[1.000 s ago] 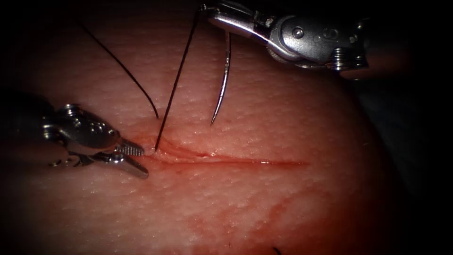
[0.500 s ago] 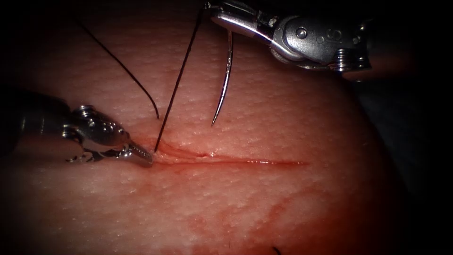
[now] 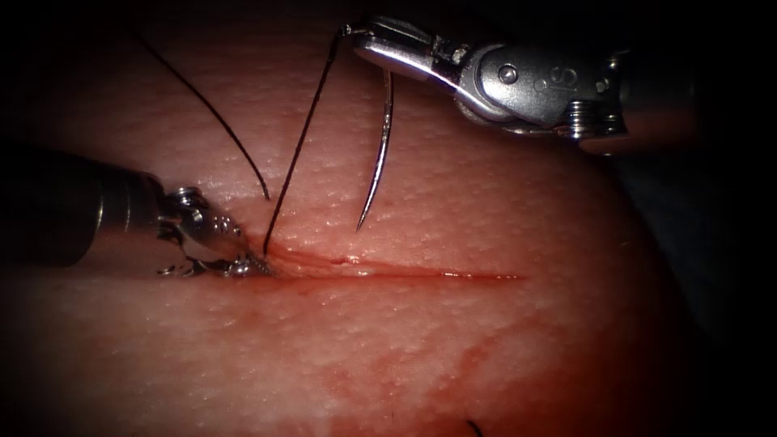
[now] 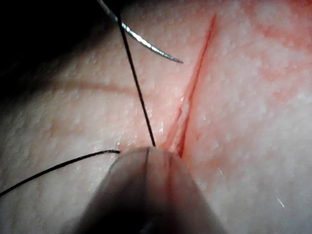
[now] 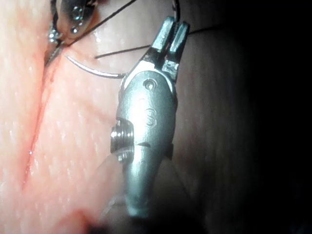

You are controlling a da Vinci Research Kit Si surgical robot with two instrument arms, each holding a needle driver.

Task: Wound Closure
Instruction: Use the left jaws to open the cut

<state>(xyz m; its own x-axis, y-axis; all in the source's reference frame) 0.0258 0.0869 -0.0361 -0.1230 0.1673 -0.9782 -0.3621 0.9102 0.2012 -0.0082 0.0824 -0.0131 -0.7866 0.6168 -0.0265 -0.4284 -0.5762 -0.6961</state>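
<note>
Holding the needle (image 3: 379, 146) in my right tool (image 3: 360, 42), jaws clamped on it close to its thread end, I have it hanging point-down and wholly out of the tissue (image 3: 502, 202), over the left part of the cut (image 3: 405, 273); my left tool (image 3: 247, 263) is pressed tip-down at the cut's left end, right where the thread (image 3: 299, 146) comes out of the tissue, and whether it grips anything there I cannot tell.

What worries me: a grip so far back on the curve leaves the needle free to swivel, and its point hangs near the skin, so a small dip of my right wrist could scratch it; the thread runs straight from needle to tissue and looks taut, so a harder draw might saw into the wound edge; the loose strand (image 3: 210, 113) ends on the tissue just beside that exit, and I judge it could be dragged under or tangled; my left tip, bearing on the soft edge, might bruise it or snag the thread.

The surface is soft, pebbled and wet-looking, with red fluid (image 3: 453, 372) spread below the cut; I expect it to be slippery and to yield under pressure. Room is tight at the left end, where tool, thread and strand crowd together; the right stretch of the cut lies open, and a cut end of thread (image 3: 473, 427) sits well apart.
</note>
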